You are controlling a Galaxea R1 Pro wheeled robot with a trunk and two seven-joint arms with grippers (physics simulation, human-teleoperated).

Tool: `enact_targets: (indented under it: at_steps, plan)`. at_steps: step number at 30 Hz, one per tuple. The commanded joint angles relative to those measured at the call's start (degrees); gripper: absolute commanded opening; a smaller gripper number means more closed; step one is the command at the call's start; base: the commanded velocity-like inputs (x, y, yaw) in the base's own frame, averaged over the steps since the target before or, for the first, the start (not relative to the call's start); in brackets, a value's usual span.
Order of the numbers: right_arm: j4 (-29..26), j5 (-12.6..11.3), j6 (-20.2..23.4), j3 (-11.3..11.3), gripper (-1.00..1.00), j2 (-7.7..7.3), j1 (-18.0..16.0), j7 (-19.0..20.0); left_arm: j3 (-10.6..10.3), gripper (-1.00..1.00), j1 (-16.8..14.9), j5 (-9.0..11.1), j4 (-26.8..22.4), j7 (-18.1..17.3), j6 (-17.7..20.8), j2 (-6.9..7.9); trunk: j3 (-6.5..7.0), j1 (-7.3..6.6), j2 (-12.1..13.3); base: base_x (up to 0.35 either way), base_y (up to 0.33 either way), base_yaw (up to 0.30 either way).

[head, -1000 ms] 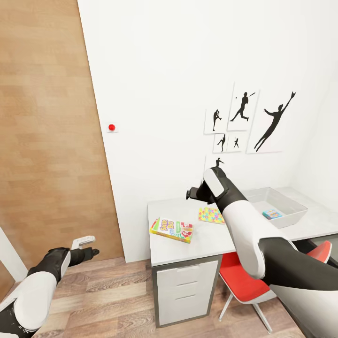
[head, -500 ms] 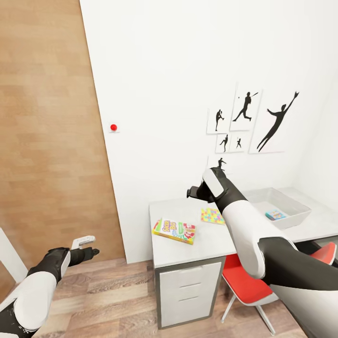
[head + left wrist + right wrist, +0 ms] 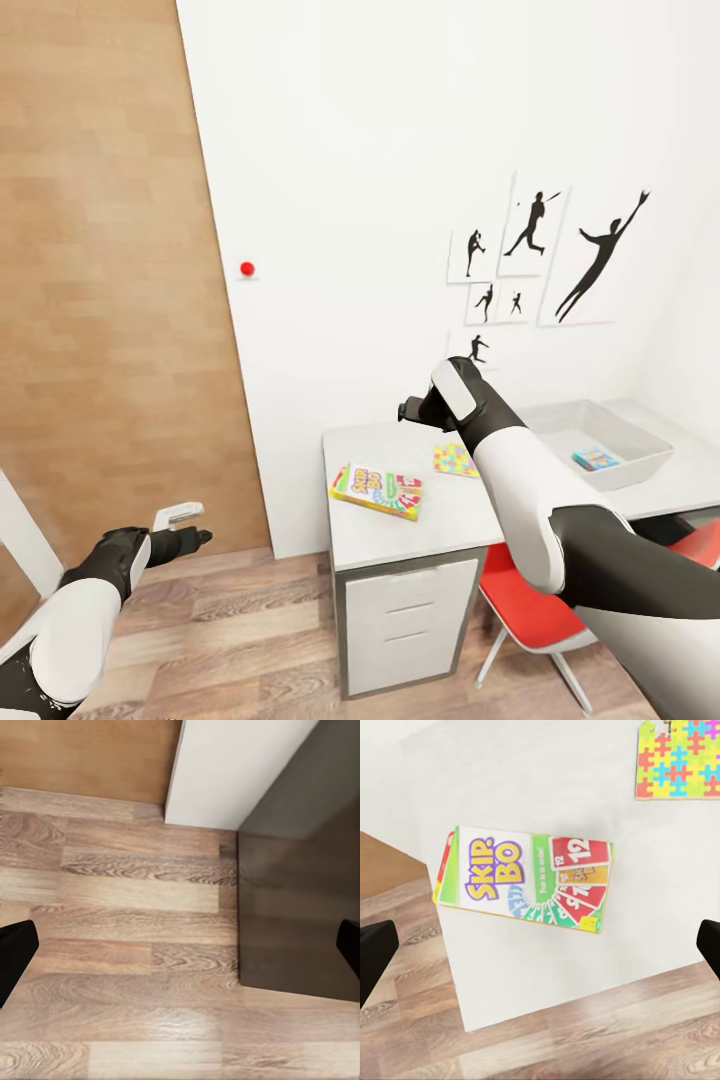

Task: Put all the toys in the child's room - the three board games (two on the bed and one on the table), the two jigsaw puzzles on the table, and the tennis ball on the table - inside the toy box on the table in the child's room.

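Skip-Bo (image 3: 376, 490), the lettered board game, lies flat near the front left corner of the pale surface (image 3: 440, 520); our right wrist view reads its title and fanned number cards (image 3: 526, 877), which the head view shows too small to read. Just behind it to the right lies one jigsaw puzzle (image 3: 455, 460), partly hidden by our right arm; the wrist view catches its corner (image 3: 679, 757). Well to the right sits the toy box (image 3: 640, 465), a grey tray holding one small blue printed box (image 3: 597, 459).

Our right gripper (image 3: 410, 410) hangs above the surface's front left part, over the game; its fingers (image 3: 375, 952) stand far apart at the wrist view's edges, holding nothing. Our left gripper (image 3: 180, 516) hovers over the wood floor (image 3: 250, 640), left of the surface, also spread wide and empty (image 3: 15, 952). Its wrist view shows floor planks (image 3: 120, 945) beside a dark panel (image 3: 300, 907). Bare top surrounds the game on all sides but the left.
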Motion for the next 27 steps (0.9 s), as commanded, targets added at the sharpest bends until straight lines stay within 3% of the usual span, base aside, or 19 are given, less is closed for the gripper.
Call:
enact_targets:
  at_steps: [1,27]
  plan:
    - [-0.1,-0.5,0.1,-0.1,1.00,0.03,0.0,-0.5,0.5,1.00,-0.1,-0.6,-0.1,-0.5,0.2,-0.04,-0.19,0.04,-0.1,0.039,0.054,0.068]
    - [-0.1,-0.4,0.0,-0.1,1.00,0.03,0.0,-0.5,0.5,1.00,-0.1,-0.6,-0.1,-0.5,-0.1,0.01,-1.96,0.04,-0.1,0.062,0.077,0.099]
